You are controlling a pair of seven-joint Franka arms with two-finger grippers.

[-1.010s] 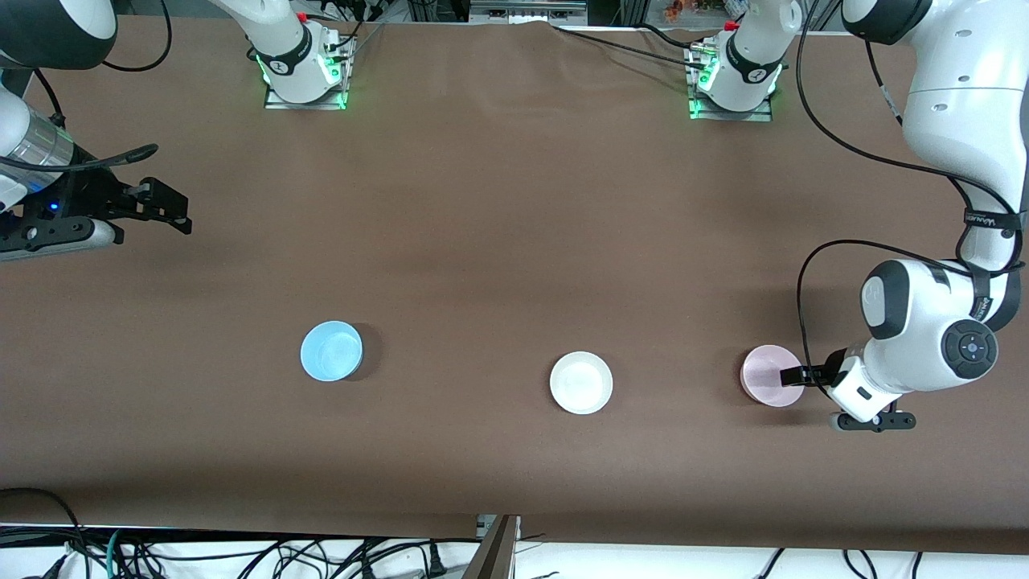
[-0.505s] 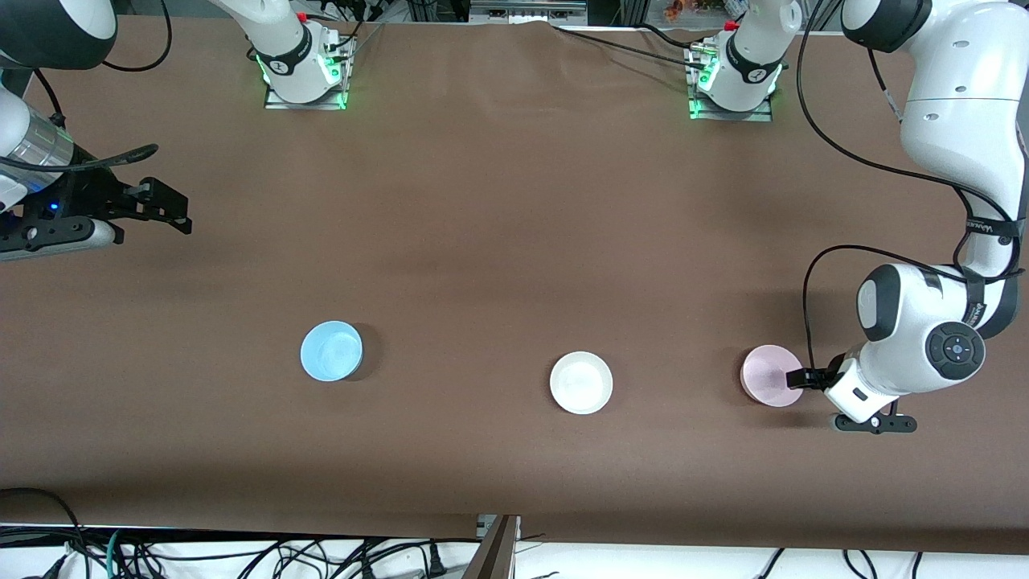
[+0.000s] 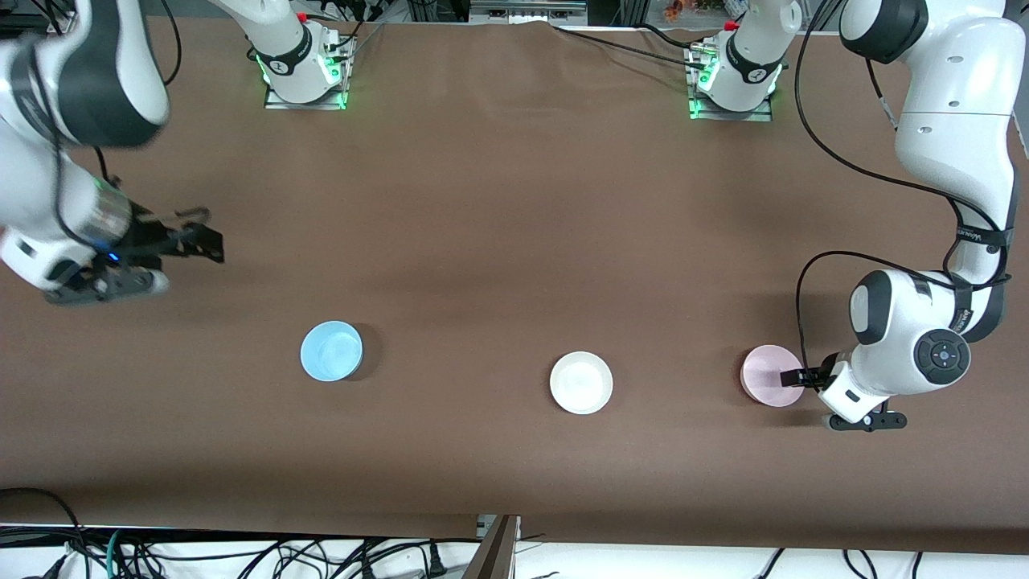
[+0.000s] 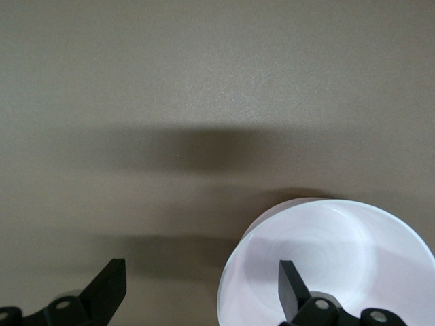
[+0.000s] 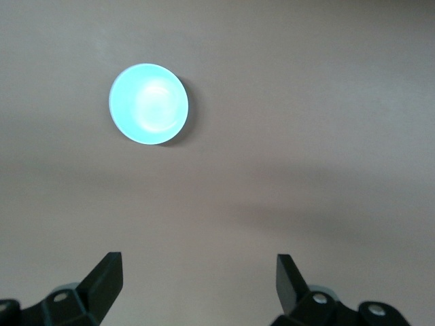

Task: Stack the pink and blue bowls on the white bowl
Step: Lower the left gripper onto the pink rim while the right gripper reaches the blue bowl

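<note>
The pale pink bowl point(image 3: 768, 375) sits on the table toward the left arm's end. My left gripper point(image 3: 796, 377) is open and low at its rim. In the left wrist view one finger point(image 4: 291, 285) is over the inside of the pink bowl point(image 4: 340, 258) and the other finger point(image 4: 109, 288) is outside it, so the gripper point(image 4: 200, 288) straddles the rim. The white bowl point(image 3: 580, 383) sits in the middle. The sky blue bowl point(image 3: 331, 351) sits toward the right arm's end. My right gripper point(image 3: 211, 245) is open and empty above the bare table; it sees the blue bowl point(image 5: 148, 103) beyond its gripper point(image 5: 197, 278).
The brown table cover point(image 3: 482, 241) carries only the three bowls, in a row. The arm bases point(image 3: 301, 68) point(image 3: 735, 76) stand along the table edge farthest from the front camera. Cables hang off the edge nearest to it.
My right arm has swung in from the table's end toward the blue bowl, gripper still open. My left gripper has stayed at the pink bowl's rim while its arm shifted a little.
</note>
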